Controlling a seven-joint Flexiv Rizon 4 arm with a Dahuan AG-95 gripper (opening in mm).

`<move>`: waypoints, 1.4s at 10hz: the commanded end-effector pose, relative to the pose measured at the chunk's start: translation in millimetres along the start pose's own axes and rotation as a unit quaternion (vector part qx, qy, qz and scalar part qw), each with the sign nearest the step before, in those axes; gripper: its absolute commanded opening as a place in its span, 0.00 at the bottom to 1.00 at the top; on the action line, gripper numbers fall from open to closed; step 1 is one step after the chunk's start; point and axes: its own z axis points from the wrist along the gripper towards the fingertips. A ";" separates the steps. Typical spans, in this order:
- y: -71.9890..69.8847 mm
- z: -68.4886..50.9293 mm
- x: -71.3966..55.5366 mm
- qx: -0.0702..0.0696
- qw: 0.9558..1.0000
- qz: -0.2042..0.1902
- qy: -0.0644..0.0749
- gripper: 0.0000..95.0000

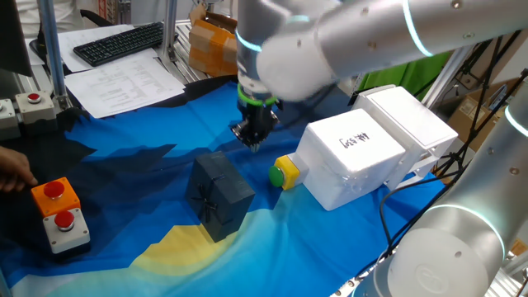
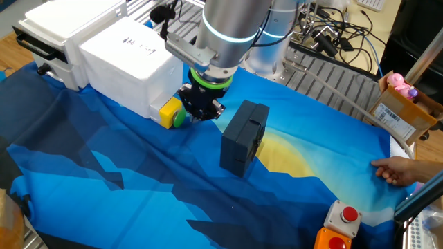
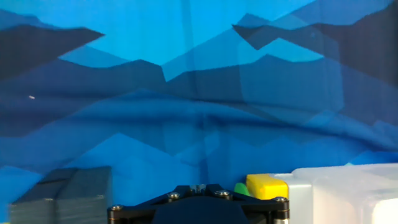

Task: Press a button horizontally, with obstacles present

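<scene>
One fixed view: the gripper [image 1: 252, 136] hangs over the blue cloth [image 1: 148, 124], pointing down, just at 10 o'clock of the button [image 1: 284, 173]. The button's green cap faces toward 8 o'clock; its yellow housing sits against the lower corner of the white box [image 1: 363, 153], which carries black handwriting on top. The dark box [image 1: 217, 196] stands at 8 o'clock of the button, near it but apart. Far at 9 o'clock, two red buttons, one with an orange housing [image 1: 55, 195] and one with a grey housing [image 1: 66, 227], rest by a hand [image 1: 12, 175].

The other fixed view: the gripper [image 2: 201, 107] hovers just at 2 o'clock of the button [image 2: 173, 115], between the white box [image 2: 121, 62] and the dark box [image 2: 243, 138]. The button touches the white box's lower corner. A hand [image 2: 398, 171] lies on the cloth [image 2: 104, 187] at 3 o'clock.

Hand view: the black gripper [image 3: 198, 208] shows at 6 o'clock; fingertips are just in sight, close together. The button [image 3: 264, 185] peeks at 5 o'clock, beside the white box [image 3: 342, 196]. The dark box [image 3: 62, 194] sits at 8 o'clock.

Finger spread: closed.
</scene>
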 end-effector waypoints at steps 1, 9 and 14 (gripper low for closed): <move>-3.7 9.9 1.9 0.003 1.000 -0.003 0.001 0.00; -8.7 41.2 7.2 0.032 0.999 -0.024 -0.003 0.00; -6.1 63.6 14.5 0.035 0.999 -0.038 -0.003 0.00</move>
